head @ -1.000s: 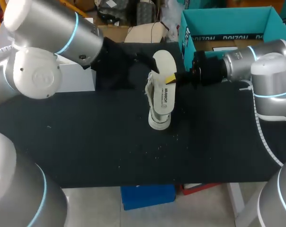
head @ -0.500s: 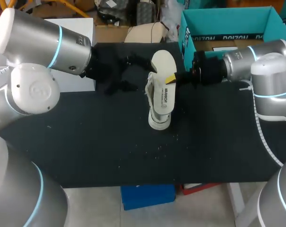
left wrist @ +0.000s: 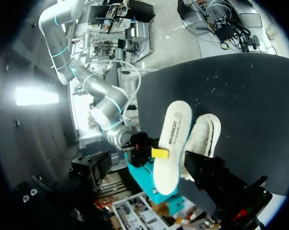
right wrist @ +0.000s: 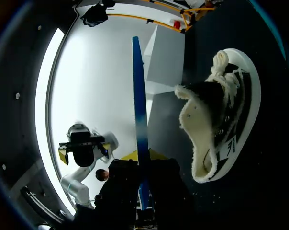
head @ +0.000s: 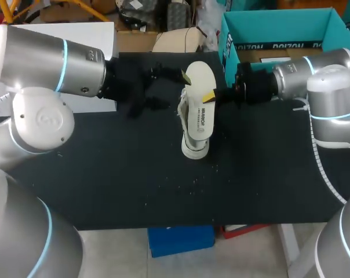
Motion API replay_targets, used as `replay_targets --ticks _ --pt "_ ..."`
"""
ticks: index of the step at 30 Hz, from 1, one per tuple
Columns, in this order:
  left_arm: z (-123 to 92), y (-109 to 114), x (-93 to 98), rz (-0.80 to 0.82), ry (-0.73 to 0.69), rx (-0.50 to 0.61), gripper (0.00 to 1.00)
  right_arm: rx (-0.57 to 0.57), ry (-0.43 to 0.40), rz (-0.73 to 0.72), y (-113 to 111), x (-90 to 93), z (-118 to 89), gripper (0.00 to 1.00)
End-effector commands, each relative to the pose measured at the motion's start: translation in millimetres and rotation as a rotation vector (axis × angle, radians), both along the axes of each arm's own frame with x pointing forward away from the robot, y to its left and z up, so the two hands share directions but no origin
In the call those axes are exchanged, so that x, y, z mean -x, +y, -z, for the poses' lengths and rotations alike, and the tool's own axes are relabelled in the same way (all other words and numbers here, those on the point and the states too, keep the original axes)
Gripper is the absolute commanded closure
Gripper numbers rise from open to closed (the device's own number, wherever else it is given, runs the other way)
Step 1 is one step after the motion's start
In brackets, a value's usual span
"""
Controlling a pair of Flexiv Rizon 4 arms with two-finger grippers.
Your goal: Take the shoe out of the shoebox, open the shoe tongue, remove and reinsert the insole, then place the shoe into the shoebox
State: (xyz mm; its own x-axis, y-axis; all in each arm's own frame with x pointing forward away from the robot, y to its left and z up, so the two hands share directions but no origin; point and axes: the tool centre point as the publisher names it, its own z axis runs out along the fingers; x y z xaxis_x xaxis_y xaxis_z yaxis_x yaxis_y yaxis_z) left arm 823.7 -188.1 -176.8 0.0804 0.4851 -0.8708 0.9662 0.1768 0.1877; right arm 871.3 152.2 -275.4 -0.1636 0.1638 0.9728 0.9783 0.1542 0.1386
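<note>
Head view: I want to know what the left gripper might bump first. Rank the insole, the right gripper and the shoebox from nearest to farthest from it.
From the left gripper:
1. insole, just to its right.
2. right gripper, on the insole's far side, fingers shut on it.
3. shoebox, at the table's far right corner.

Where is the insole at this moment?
In the head view, the insole is mid-table in the right gripper, just above the shoe and left of the teal shoebox.

Right arm (head: 331, 81) hides part of the shoebox (head: 279, 26) in head view
</note>
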Motion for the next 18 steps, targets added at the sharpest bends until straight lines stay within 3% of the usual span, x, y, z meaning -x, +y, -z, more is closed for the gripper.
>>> replay_targets --ticks 1,10,18 --pt "19.6 20.1 15.3 -0.037 -0.126 0.221 0.00 0.002 0.001 0.000 0.3 -0.4 -0.5 1.00" --pt "36.0 46.6 1.8 -0.012 -0.125 0.418 0.00 0.002 0.001 0.000 0.3 -0.4 -0.5 1.00" --pt "51.1 44.2 -24.8 0.005 -0.084 0.428 0.00 0.002 0.001 0.000 0.3 -0.4 -0.5 1.00"
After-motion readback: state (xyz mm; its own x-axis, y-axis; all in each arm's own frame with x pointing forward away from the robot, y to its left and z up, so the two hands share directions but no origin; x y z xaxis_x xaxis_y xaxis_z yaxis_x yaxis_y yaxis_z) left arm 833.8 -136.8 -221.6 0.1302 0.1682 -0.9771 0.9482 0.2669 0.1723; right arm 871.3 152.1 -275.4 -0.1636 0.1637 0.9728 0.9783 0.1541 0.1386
